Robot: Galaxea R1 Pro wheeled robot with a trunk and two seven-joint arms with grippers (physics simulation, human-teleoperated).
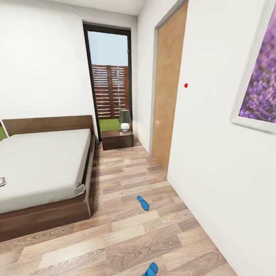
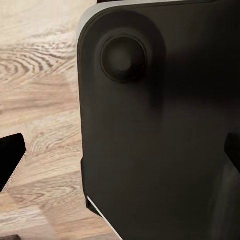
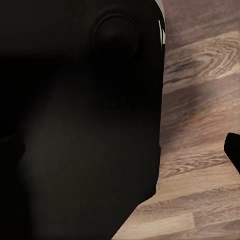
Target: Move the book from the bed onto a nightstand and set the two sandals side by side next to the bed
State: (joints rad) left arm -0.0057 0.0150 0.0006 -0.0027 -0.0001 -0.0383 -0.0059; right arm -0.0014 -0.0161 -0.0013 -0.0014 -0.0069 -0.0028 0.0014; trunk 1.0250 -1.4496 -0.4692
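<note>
The bed [image 1: 42, 165] with its pale-grey mattress and dark wooden frame fills the left of the head view. A small flat thing at the picture's left edge on the mattress looks like the book [image 1: 2, 181], mostly cut off. One nightstand [image 1: 117, 138] stands past the bed's head, under the window. One blue sandal [image 1: 143, 202] lies on the plank floor off the bed's foot corner, and a second sandal [image 1: 151, 269] lies nearer me at the bottom edge. My left gripper [image 2: 120, 160] and right gripper [image 3: 120, 155] hang open beside my dark body, holding nothing.
A table lamp [image 1: 124, 120] stands on the nightstand. A tall dark-framed window [image 1: 110, 84] closes the far end. A wooden door [image 1: 170, 88] and a white wall with a lavender picture [image 1: 260, 76] run along the right. A strip of floor lies between bed and wall.
</note>
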